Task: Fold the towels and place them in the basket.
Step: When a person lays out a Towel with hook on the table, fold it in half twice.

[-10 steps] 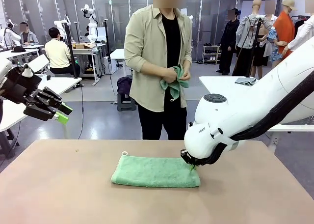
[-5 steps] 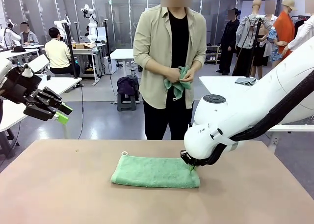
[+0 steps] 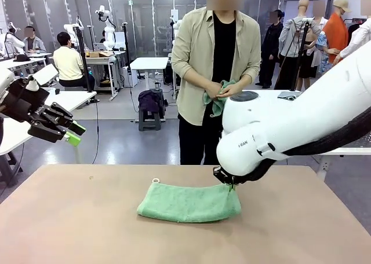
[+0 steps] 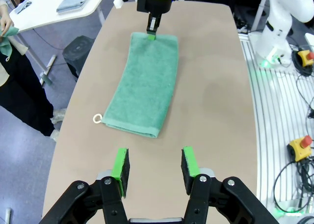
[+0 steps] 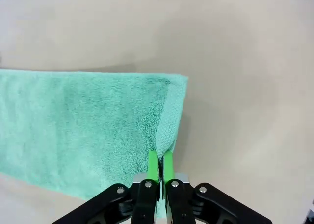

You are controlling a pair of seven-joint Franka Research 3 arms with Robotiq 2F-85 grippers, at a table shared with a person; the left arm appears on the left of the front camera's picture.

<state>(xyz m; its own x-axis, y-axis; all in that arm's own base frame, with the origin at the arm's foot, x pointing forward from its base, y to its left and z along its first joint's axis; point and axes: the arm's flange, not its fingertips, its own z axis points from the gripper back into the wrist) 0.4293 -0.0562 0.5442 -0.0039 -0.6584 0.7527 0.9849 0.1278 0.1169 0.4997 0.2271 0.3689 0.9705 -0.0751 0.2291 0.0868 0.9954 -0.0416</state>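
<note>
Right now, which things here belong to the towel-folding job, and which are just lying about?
Job: mint-green towel on the table, one end pinched in the right arm's jaws; second green towel in the person's hands.
Lying about: grey-blue folded cloths on the white side table.

The right tool (image 3: pixel 230 187) pinches the towel (image 3: pixel 188 203) at one end; the left tool (image 4: pixel 154 164) hovers well left of it, fingers apart.
</note>
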